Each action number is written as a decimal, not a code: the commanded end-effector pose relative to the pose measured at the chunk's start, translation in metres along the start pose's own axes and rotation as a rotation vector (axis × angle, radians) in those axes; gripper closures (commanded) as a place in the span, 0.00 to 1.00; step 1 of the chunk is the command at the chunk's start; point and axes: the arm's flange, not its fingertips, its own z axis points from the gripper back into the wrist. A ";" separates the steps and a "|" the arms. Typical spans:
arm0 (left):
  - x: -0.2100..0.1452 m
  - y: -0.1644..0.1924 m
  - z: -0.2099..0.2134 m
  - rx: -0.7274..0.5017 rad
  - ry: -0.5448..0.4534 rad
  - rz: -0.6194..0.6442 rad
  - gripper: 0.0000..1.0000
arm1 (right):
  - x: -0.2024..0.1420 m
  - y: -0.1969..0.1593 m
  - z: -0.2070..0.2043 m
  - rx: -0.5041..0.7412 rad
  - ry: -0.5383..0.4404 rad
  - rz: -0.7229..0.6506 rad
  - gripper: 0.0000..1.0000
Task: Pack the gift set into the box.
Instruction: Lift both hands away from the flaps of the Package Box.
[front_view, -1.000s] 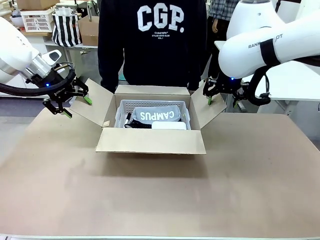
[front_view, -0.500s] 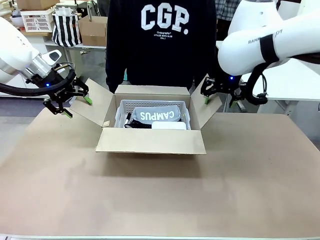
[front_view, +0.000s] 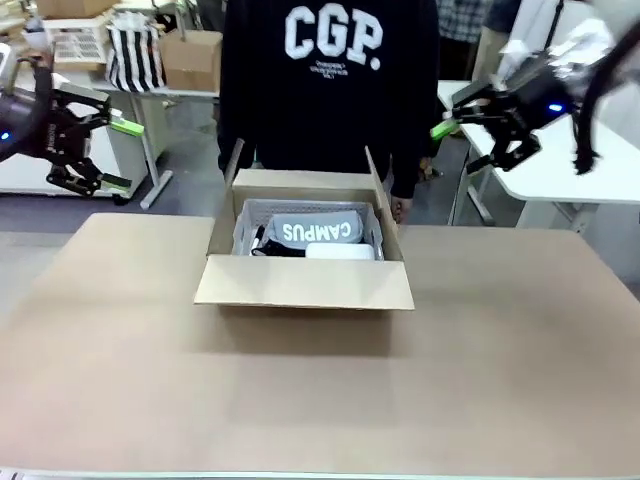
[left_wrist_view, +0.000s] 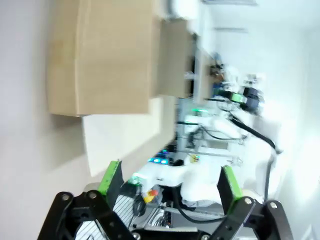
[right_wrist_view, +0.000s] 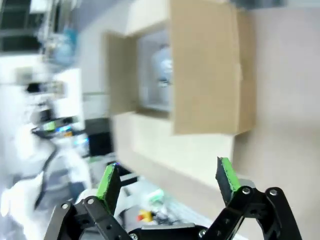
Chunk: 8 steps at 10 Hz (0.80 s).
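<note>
Left tool (left_wrist_view: 169, 176): black linkage, bright green pads, round pivot screws at the knuckles. Right tool (right_wrist_view: 166, 175): same black-and-green build. A blue light (front_view: 555, 108) glows by it, with a black cable (front_view: 578, 110) looping alongside. The person (front_view: 328, 100) wears a black sweatshirt with white "CGP." across the chest.

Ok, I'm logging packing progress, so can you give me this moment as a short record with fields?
box: brown cardboard, on the table, top open, side flaps upright
contents: pale basket holding a grey pouch printed CAMPUS and a white item
left end effector: open, empty, in the air left of the box
right end effector: open, empty, in the air right of the box
person: standing behind the box
</note>
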 end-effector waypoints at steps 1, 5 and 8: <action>-0.007 0.027 0.006 -0.249 0.116 -0.115 0.00 | -0.005 -0.040 -0.004 0.381 0.156 -0.112 0.00; -0.021 0.010 0.016 -0.210 0.055 -0.101 0.00 | -0.012 -0.023 0.018 0.324 0.061 -0.071 0.00; -0.021 0.010 0.016 -0.210 0.055 -0.101 0.00 | -0.012 -0.023 0.018 0.324 0.061 -0.071 0.00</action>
